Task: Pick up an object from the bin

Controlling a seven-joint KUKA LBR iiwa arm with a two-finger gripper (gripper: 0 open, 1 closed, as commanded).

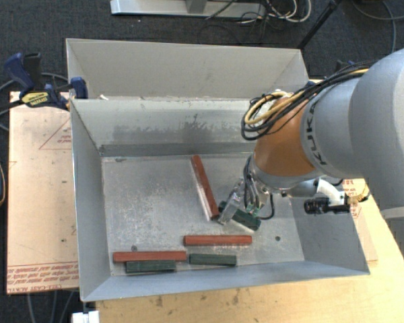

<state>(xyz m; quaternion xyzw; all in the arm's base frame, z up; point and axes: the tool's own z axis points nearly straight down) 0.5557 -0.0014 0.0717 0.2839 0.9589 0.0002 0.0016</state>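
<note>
Grey bin (155, 123), right of centre: dark green block (248, 220) clamped between fingers (233, 208).

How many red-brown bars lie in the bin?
3. The diagonal bar is in the middle of the bin; the front bar lies flat nearer the front wall; the front-left bar lies by that wall. The arm may hide more.

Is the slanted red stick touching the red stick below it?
Apart: the camera view shows grey bin floor between the slanted red stick and the lower red stick.
</note>
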